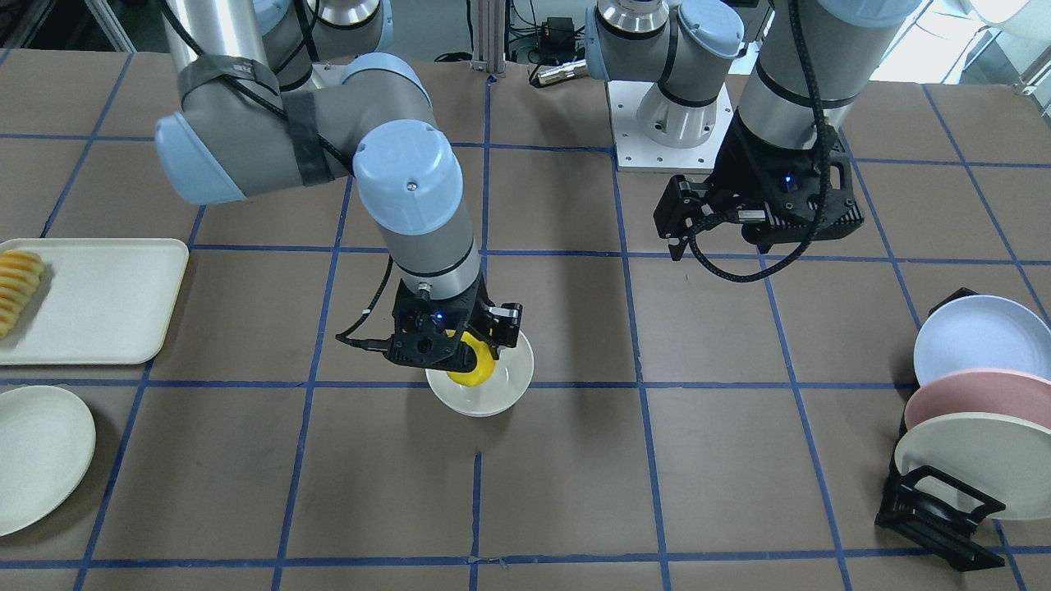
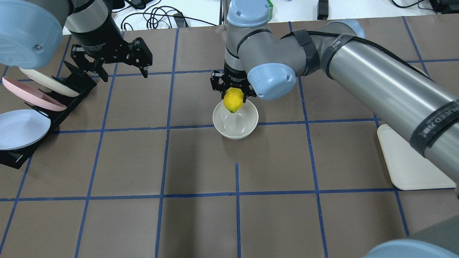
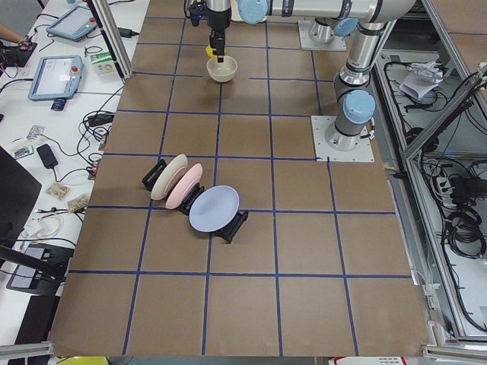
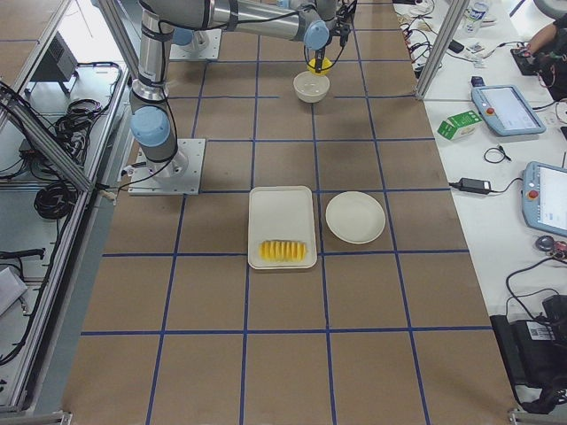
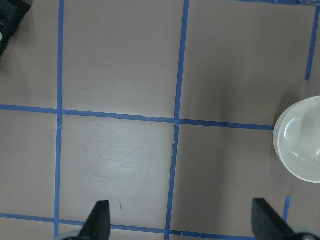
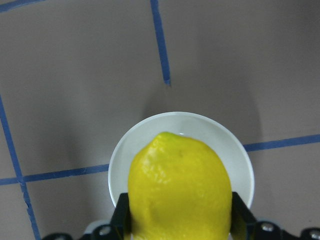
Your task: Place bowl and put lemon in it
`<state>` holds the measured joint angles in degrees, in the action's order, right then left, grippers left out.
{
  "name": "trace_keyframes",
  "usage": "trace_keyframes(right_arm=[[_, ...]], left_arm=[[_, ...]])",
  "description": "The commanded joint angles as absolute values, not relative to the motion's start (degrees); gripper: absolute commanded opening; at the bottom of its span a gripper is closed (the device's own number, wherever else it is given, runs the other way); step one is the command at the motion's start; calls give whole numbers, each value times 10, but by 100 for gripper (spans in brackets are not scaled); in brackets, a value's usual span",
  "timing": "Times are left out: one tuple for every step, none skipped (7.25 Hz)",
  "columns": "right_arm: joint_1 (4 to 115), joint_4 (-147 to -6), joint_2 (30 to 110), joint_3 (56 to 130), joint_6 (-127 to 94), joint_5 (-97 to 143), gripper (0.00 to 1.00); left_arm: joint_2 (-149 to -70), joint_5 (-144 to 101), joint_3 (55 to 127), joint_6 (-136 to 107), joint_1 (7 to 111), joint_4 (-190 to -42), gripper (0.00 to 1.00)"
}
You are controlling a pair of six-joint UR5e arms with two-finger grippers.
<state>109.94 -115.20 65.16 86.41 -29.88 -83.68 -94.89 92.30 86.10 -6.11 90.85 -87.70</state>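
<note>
lemon (image 6: 180,192) is held tight in the right gripper (image 2: 233,96), its long way pointing down, just above the bowl (image 2: 239,125), while the left gripper (image 2: 123,71) hangs wide open, empty, far off.

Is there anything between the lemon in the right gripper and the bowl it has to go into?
Nothing visible stands in the way. The right gripper holds the lemon over the bowl. The bowl's inside looks bare, and the right wrist view shows no other object between lemon and bowl.
</note>
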Motion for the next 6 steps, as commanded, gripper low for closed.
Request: trace_keyframes(right_arm=[[1105,-1161,642,878,-307,-840,0],[1105,-1165,642,895,-306,-850,0],[1105,-1176,640,906,-306,-856,0],[1105,-1192,633,911,-307,-853,0],[1105,-1197,624,911,-306,-849,0],[1105,-1200,617,911,-305,-848,0]], left_arm=[[-946,920,867,-60,903,-871,100],[-947,918,868,-60,897,-870,100],[-946,918,873,-64,897,-870,100],[-941,915,878,-64,896,-869,100],[-940,910,877,-62,896,-863,100],[-937,905,876,-65,899,-858,100]])
